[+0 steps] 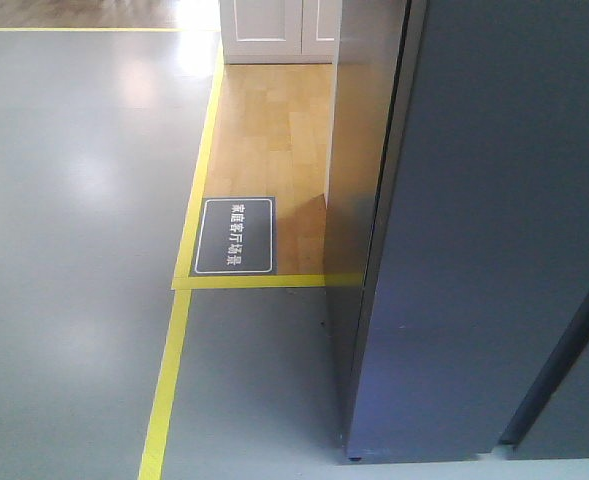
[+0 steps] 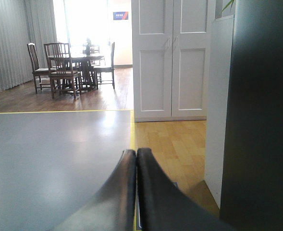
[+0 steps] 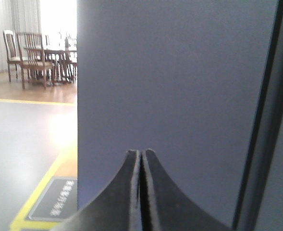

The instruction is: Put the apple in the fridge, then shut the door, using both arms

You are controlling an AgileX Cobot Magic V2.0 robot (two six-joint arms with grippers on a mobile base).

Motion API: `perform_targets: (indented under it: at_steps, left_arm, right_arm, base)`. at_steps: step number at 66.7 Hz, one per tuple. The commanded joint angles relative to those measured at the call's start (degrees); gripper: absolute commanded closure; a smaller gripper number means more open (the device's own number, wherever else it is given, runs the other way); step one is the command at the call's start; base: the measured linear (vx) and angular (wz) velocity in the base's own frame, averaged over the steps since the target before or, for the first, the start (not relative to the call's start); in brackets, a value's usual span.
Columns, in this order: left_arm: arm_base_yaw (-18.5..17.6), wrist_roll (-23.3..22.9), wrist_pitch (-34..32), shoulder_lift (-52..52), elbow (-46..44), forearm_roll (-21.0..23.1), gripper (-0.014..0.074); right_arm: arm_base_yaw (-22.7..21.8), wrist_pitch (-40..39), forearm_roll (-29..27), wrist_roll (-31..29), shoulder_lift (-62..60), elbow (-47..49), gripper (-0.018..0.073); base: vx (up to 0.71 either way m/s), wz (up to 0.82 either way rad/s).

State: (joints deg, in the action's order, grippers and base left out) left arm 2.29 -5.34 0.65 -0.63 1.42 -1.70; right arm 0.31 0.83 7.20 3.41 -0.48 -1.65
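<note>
The fridge (image 1: 352,300) stands at the right of the front view, and its shiny side mirrors the wood floor. Its dark navy-grey door (image 1: 494,220) faces me and no white interior shows. The apple is out of view. My left gripper (image 2: 135,152) is shut with nothing between its black fingers and points along the floor, with the fridge (image 2: 261,115) dark at its right. My right gripper (image 3: 141,152) is shut and empty, close in front of the flat door (image 3: 179,72). A dark vertical seam (image 3: 264,120) runs along the door's right side. Neither arm shows in the front view.
A white-doored cabinet (image 2: 172,57) stands behind the fridge on light wood flooring. Yellow floor tape (image 1: 169,380) edges the grey floor, with a dark floor sign (image 1: 234,235) beside it. A dining table with chairs (image 2: 69,62) stands far back left.
</note>
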Motion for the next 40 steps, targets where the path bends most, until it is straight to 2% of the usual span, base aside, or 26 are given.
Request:
perform_targets:
  at_steps: [1, 10, 40]
  left_arm:
    - [0.0, -0.5, -4.56, -0.84, -1.04, 0.51, 0.0603]
    - [0.0, -0.5, -4.56, -0.84, -1.04, 0.51, 0.0603]
    - [0.0, -0.5, -4.56, -0.84, -1.04, 0.51, 0.0603]
  right_arm:
    - [-0.37, -3.75, 1.25, -0.97, -0.96, 0.18, 0.0562]
    - [-0.37, -2.95, -0.21, -0.97, -0.96, 0.18, 0.0562]
    - [-0.37, -2.51, -0.21, -0.97, -0.89, 0.25, 0.0562]
  base:
    - [0.0, 0.0]
    - [0.0, 0.0]
    - [0.0, 0.0]
